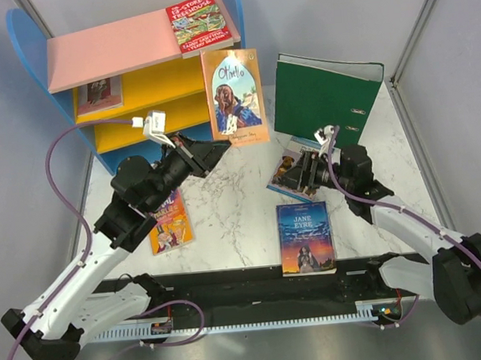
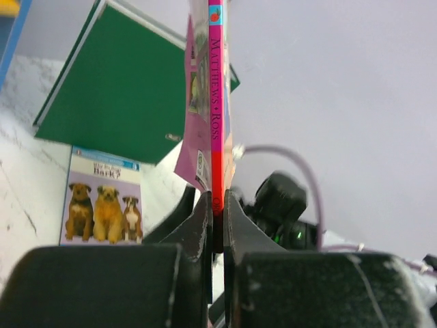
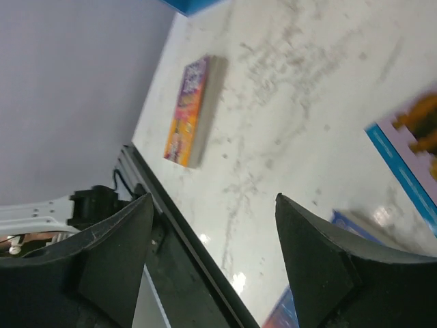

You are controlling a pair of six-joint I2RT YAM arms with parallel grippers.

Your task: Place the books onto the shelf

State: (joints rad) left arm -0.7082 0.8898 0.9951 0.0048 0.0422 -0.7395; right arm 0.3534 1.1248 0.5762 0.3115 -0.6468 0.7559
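Nearest the arms, Jane Eyre (image 1: 305,237) lies flat on the counter (image 1: 234,206). Charlie (image 1: 170,224) lies there too, half covered by the left arm (image 1: 103,242). The right gripper (image 3: 213,201) hangs with its jaws spread over the pale blue book (image 2: 102,205); whether they touch, I cannot tell. The left gripper (image 2: 217,205) pinches Othello (image 1: 235,96) upright in front of the shelf (image 1: 103,57). Only the red Treehouse (image 1: 200,23) and another book (image 1: 98,93), its title unreadable, are placed there. I judge that four are left.

White marble tabletop (image 1: 227,215), plain grey walls (image 1: 319,13), bright even light
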